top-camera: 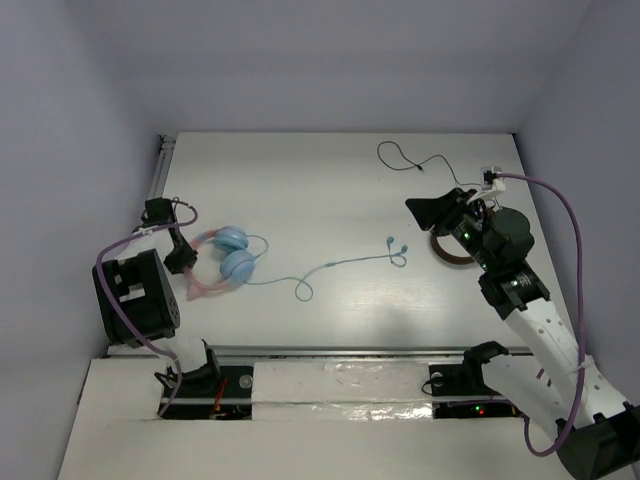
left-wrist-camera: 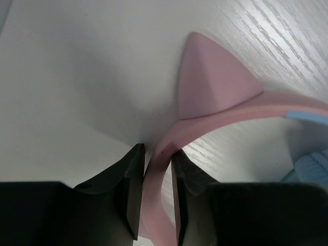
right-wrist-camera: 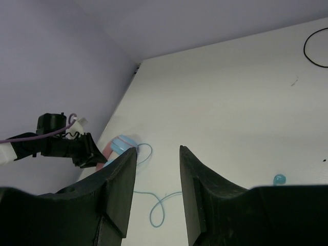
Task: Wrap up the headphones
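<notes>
The headphones [top-camera: 233, 254] lie at the left of the table, two light-blue ear cups side by side and the pink headband toward the left edge. A thin blue earbud cable [top-camera: 340, 264] trails right across the table in loops. My left gripper [top-camera: 183, 262] is closing on the pink headband [left-wrist-camera: 230, 115], just below a cat-ear point [left-wrist-camera: 210, 82]; the band runs between the jaws of the left gripper [left-wrist-camera: 158, 154]. My right gripper [top-camera: 425, 210] hovers at the right, open with nothing between its fingers [right-wrist-camera: 158, 154]. From there the headphones [right-wrist-camera: 120, 144] and cable [right-wrist-camera: 159, 210] show far off.
Brown-and-silver headphones [top-camera: 447, 252] lie partly under my right arm, their thin black cable [top-camera: 400, 158] curled at the back right. The walls stand close on the left and at the back. The blue cable's end [right-wrist-camera: 279, 179] rests mid-table.
</notes>
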`<state>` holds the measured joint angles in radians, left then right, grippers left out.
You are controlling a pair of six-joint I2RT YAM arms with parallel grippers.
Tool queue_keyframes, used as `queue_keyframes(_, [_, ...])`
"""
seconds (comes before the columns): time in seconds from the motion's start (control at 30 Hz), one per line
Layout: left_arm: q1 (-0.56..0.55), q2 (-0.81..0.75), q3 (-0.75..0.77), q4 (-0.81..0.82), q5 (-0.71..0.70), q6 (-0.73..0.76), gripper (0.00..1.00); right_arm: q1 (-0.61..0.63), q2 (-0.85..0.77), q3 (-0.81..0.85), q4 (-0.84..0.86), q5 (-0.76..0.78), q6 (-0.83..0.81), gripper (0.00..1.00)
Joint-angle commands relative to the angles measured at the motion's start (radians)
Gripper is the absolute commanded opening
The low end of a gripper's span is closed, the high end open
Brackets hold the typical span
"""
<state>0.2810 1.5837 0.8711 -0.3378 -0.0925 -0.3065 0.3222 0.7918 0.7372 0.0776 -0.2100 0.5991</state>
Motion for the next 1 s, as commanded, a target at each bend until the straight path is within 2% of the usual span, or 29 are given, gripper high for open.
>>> queue_keyframes(0.0, [-0.019, 0.03, 0.009, 0.036, 0.063, 0.003, 0.17, 0.005, -0.016, 0.008, 0.024, -0.017, -0.005, 0.45])
queue_keyframes(0.17, [-0.095, -0.013, 0.019, 0.052, 0.079, -0.009, 0.04, 0.005, -0.008, 0.008, 0.03, -0.037, -0.005, 0.45])
queue_keyframes(0.23, [-0.118, -0.022, 0.026, 0.059, 0.088, -0.016, 0.04, 0.005, -0.005, 0.01, 0.027, -0.029, -0.009, 0.45])
queue_keyframes(0.33, [-0.152, -0.008, 0.032, 0.057, 0.086, -0.016, 0.19, 0.005, 0.004, 0.008, 0.033, -0.025, -0.01, 0.45])
queue_keyframes(0.37, [-0.152, -0.005, 0.029, 0.059, 0.088, -0.016, 0.28, 0.005, 0.009, 0.007, 0.033, -0.025, -0.01, 0.45])
queue_keyframes(0.43, [-0.152, 0.008, 0.029, 0.056, 0.083, -0.01, 0.39, 0.005, 0.018, 0.01, 0.031, -0.026, -0.012, 0.45])
queue_keyframes(0.57, [-0.152, 0.056, 0.065, 0.037, 0.08, -0.008, 0.47, 0.005, 0.015, 0.008, 0.033, -0.022, -0.012, 0.45])
queue_keyframes(0.73, [-0.152, 0.11, 0.075, 0.036, 0.016, -0.003, 0.47, 0.005, 0.04, 0.008, 0.036, -0.015, -0.013, 0.45])
queue_keyframes(0.87, [-0.216, 0.124, 0.08, 0.028, -0.009, -0.003, 0.35, 0.005, 0.038, 0.01, 0.027, -0.002, -0.019, 0.45])
queue_keyframes(0.97, [-0.236, 0.107, 0.063, 0.016, -0.015, -0.003, 0.34, 0.005, 0.03, 0.007, 0.027, 0.014, -0.019, 0.44])
